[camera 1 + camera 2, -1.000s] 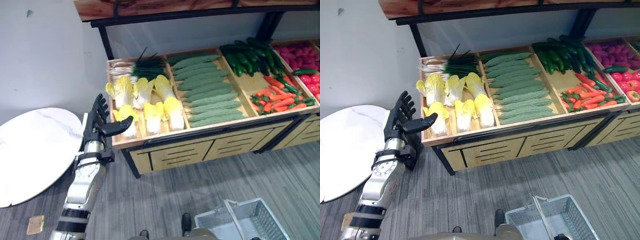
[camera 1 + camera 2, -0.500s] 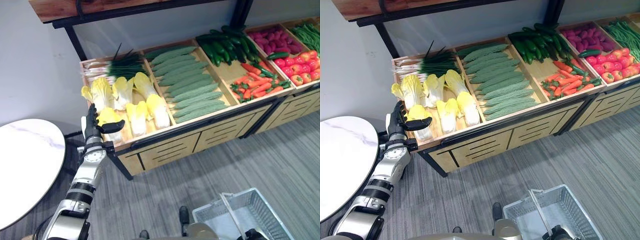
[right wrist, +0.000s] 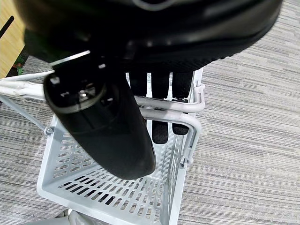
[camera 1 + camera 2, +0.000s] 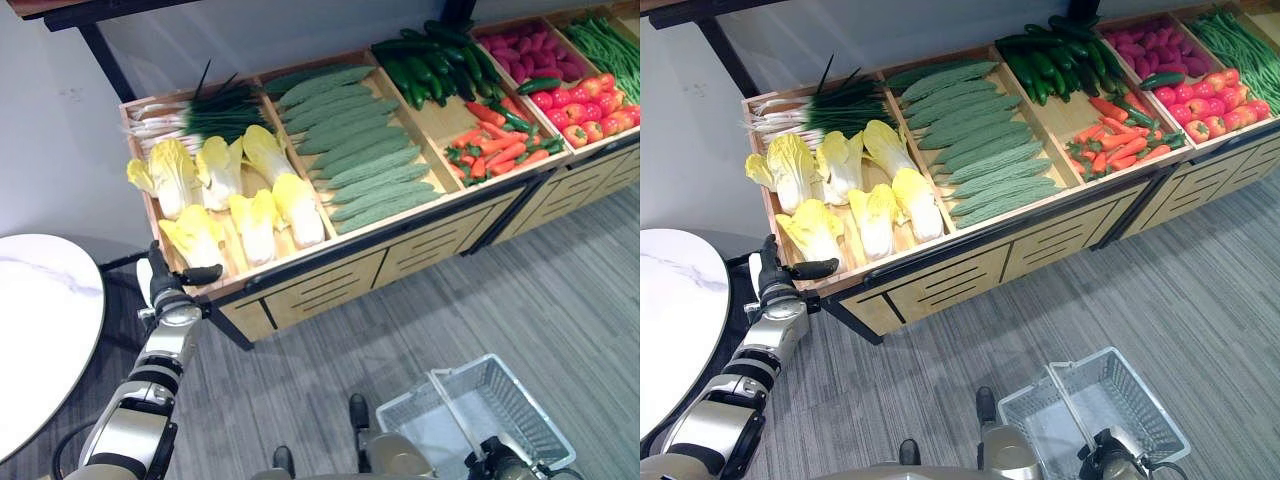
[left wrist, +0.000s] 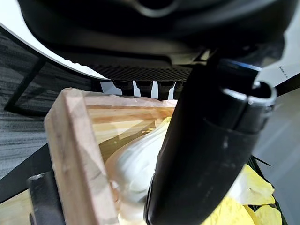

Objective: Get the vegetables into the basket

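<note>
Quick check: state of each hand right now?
Left hand: open, thumb over a napa cabbage.
Right hand: shut on the basket handle.

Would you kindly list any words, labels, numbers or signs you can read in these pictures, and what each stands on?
None can be read.
The wooden vegetable stand carries no signs or price tags.
The grey basket shows no label.
The white round table bears no print.
The left hand and right hand show no legible marking.

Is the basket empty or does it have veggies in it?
Empty. Through the basket only its bare white mesh floor shows, and the right robot hand curls round its handles.
</note>
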Robot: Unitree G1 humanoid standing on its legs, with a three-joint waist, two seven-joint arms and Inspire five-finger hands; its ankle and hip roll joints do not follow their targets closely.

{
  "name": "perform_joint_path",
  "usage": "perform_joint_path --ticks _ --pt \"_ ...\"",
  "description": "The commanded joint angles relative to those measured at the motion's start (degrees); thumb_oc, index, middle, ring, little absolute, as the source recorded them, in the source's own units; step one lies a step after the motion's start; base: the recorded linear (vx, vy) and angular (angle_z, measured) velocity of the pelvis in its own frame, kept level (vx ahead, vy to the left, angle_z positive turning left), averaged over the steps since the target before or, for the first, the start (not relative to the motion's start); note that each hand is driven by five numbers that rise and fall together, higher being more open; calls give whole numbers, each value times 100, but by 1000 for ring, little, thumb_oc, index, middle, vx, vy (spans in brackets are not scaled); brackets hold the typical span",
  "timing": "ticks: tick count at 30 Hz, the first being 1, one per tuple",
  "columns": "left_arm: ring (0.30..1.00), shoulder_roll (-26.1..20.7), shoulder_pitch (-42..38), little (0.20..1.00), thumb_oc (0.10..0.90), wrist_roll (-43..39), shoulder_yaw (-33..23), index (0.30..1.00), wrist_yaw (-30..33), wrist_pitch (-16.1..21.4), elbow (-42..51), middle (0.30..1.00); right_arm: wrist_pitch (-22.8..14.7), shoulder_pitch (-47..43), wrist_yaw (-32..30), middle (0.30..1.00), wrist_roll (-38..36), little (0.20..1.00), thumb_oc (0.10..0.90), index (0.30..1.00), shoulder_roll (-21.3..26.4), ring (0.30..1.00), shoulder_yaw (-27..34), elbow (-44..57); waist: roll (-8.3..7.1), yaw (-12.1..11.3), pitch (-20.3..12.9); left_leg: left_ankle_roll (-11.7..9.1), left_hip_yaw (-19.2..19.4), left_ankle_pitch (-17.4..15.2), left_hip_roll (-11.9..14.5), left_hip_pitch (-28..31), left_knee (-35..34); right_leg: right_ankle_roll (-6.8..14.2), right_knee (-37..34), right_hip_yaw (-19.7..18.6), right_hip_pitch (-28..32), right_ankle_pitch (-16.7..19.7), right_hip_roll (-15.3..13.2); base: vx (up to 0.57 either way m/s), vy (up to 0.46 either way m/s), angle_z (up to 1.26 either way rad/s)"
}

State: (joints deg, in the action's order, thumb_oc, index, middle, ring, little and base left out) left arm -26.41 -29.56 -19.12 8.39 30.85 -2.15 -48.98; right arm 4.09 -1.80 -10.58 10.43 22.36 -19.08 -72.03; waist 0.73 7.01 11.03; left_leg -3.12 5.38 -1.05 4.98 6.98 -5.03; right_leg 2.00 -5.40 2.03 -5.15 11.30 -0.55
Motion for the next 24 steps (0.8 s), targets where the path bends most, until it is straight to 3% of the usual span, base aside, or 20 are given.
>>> perform_joint_path --ticks 1,10,24 --pt "1000 -573 -1077 1000 900 77 258 1000 5 243 -376 1000 -38 -64 -154 300 165 300 400 300 161 300 -414 -108 -246 102 -110 -319 100 102 63 -277 3 568 40 -81 642 -975 -232 -42 -9 -1" --pt "1000 -534 -1290 1000 900 77 433 1000 -3 363 21 1000 -58 -44 -136 300 141 300 400 300 117 300 -465 -182 -181 112 -79 -326 116 93 52 -238 3 561 40 -94 685 -991 -214 -4 -6 -1" --pt "1000 -300 -1576 1000 900 -227 488 1000 -51 666 1666 1000 94 -76 7 300 141 300 400 300 79 300 -377 -305 -53 83 -293 -344 82 7 7 62 3 524 40 -6 1033 -1127 -252 28 -8 2"
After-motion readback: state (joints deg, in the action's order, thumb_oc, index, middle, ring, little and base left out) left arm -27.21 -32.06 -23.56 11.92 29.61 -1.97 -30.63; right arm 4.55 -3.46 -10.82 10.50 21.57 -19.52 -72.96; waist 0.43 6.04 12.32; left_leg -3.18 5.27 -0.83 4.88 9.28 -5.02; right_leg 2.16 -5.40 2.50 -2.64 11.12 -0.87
